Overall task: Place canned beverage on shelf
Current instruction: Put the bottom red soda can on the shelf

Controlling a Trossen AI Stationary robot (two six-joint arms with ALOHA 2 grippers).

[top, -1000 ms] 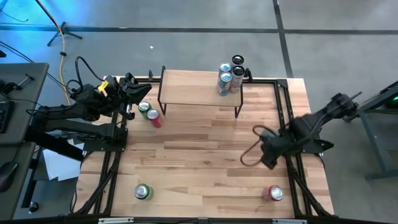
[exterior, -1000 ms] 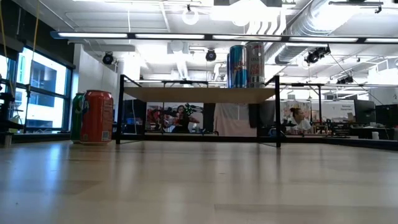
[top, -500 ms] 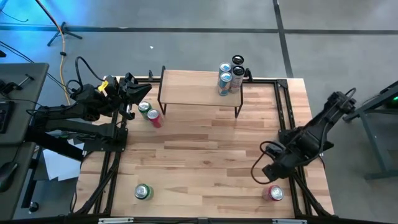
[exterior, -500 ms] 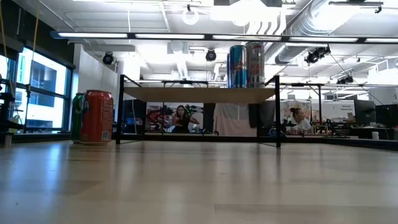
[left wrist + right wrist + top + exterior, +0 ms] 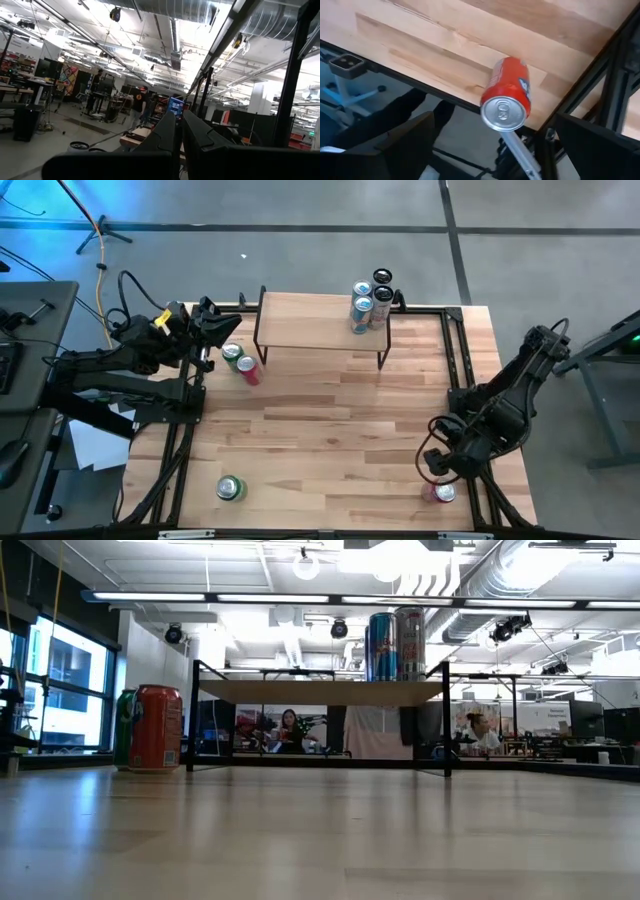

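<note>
The shelf (image 5: 320,320) stands at the table's far middle on thin black legs; it also shows in the low view (image 5: 320,691). Four cans (image 5: 368,302) stand at its right end. A red can (image 5: 441,492) stands upright near the table's near right corner; it also shows in the right wrist view (image 5: 507,97). My right gripper (image 5: 437,468) is open just above and beside this can, touching nothing; its fingers (image 5: 405,145) stand wide apart in the right wrist view. My left gripper (image 5: 215,330) waits shut at the far left.
A green can (image 5: 232,354) and a red can (image 5: 249,371) stand together by the shelf's left legs, close to my left gripper. Another green can (image 5: 230,488) stands near the near left corner. Black frame rails run along the table's left and right edges.
My right gripper has gone toward the table's near edge and down, toward the red can at the near right corner. Nothing else has moved.
</note>
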